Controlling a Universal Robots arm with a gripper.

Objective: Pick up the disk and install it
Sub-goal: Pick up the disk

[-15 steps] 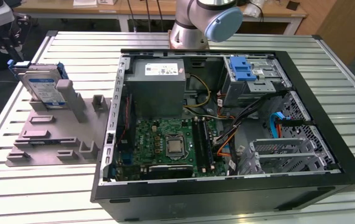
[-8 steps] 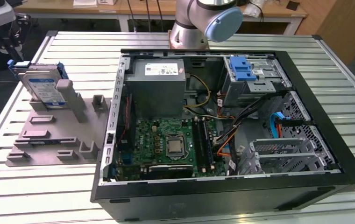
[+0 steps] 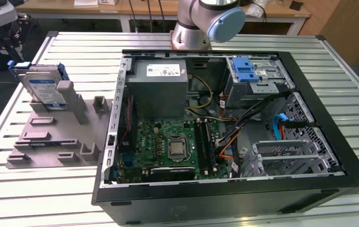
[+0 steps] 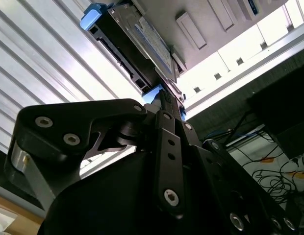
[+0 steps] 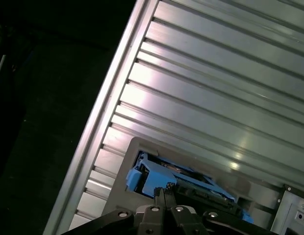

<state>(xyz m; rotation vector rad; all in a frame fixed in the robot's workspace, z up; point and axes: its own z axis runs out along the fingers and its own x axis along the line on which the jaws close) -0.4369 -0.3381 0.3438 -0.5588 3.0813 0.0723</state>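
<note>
**Tool** [image 5: 164,192]: the two dark fingers are drawn together at the tips, and no gap is seen between them in either wrist view. Nothing is held. In the second wrist view the tool [image 4: 164,100] is pointed at the blue end of the disk; whether it touches cannot be told.

**Disk** [image 3: 43,87]: it is stood on edge in the grey holder fixture [image 3: 53,142], toward the exterior view's left in the upper part of the frame. The long axis is set roughly upright. The lower edge is sunk in a slot, and the white-and-blue labelled face is turned toward the lower part of the frame. The blue carrier bracket is seen along the upper edge and the sides. In the second wrist view the disk [image 4: 142,39] is shown edge-on, and in the first wrist view [image 5: 157,176] the blue bracket is seen just beyond the fingertips.

**Arm** [image 3: 205,21]: the base column is planted at the top centre of the exterior view, behind the open computer case [image 3: 230,198]. The wrist end is reached across to the upper left corner, above the disk.

**Worktop** [image 3: 34,198]: ribbed metal, on which the holder fixture and the case are carried side by side.
</note>
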